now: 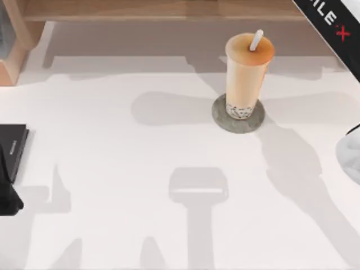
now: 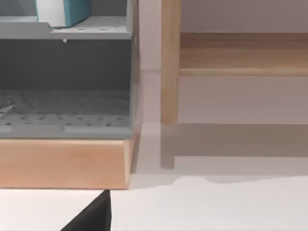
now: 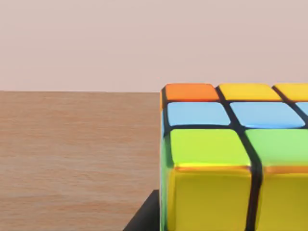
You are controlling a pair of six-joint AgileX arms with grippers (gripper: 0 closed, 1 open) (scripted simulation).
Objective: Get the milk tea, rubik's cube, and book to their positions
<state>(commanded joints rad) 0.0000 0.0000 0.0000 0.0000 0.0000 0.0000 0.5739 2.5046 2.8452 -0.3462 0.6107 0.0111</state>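
The milk tea (image 1: 246, 70), a tall clear cup of orange-tan tea with dark pearls and a white straw, stands upright on a round grey coaster (image 1: 223, 120) at the table's back, right of centre. The rubik's cube (image 3: 226, 163) sits very close in the right wrist view, with yellow, green, blue and orange squares, over a wooden surface (image 3: 77, 159). My right arm (image 1: 332, 22) reaches across the top right corner. The teal-blue book (image 2: 65, 10) stands on the upper level of a grey shelf (image 2: 67, 33). My left arm (image 1: 8, 199) is parked at the table's left edge.
A flat black book (image 1: 12, 147) lies at the left edge. The grey shelf rests on a wooden base (image 2: 62, 161), beside a wooden post (image 2: 169, 62). A wooden ledge (image 1: 163, 10) runs along the back. A white rounded shape (image 1: 350, 154) sits at the right edge.
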